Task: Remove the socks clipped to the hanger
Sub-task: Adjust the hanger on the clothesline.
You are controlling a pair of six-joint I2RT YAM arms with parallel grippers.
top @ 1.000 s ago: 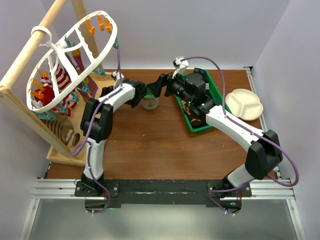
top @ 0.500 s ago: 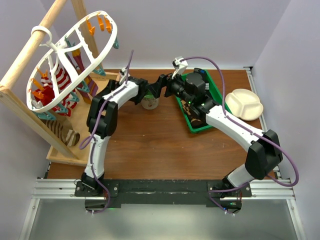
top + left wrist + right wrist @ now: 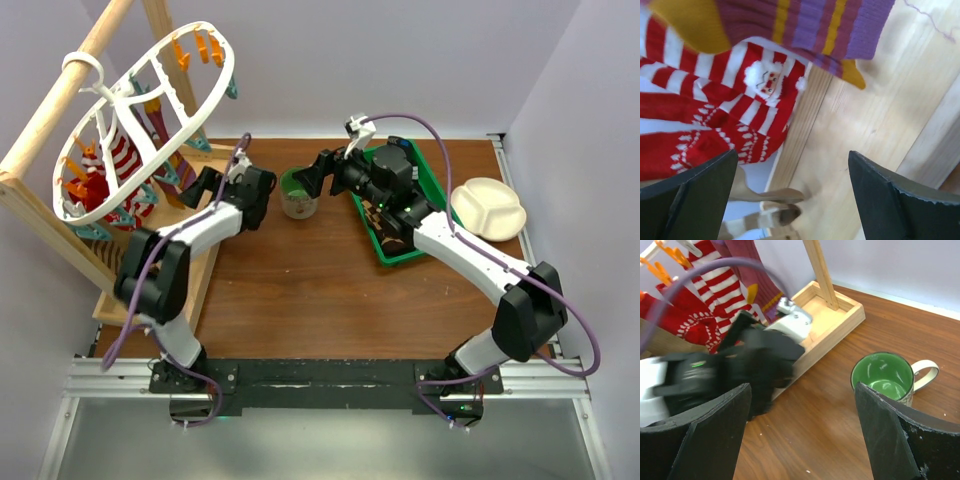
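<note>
The white oval hanger (image 3: 205, 105) hangs from a wooden pole at the upper left. Red-and-white striped socks (image 3: 122, 152) and a red patterned sock (image 3: 88, 186) are clipped under it. My left gripper (image 3: 198, 186) is open and empty, just right of the hanging socks, above the wooden base. In the left wrist view the striped Santa sock (image 3: 765, 80) and a purple striped sock (image 3: 810, 25) hang ahead of the open gripper (image 3: 792, 200), apart from it. My right gripper (image 3: 312, 178) is open and empty beside the green mug (image 3: 298, 195).
The wooden pole frame stands on a wooden tray base (image 3: 205, 262) at the left; a tan striped sock (image 3: 135, 268) hangs over it. A green bin (image 3: 432, 180) and a white divided plate (image 3: 488, 208) sit at the right. The mug also shows in the right wrist view (image 3: 885, 375).
My left gripper has turned almost in place by the socks under the hanger. The right arm has not moved.
</note>
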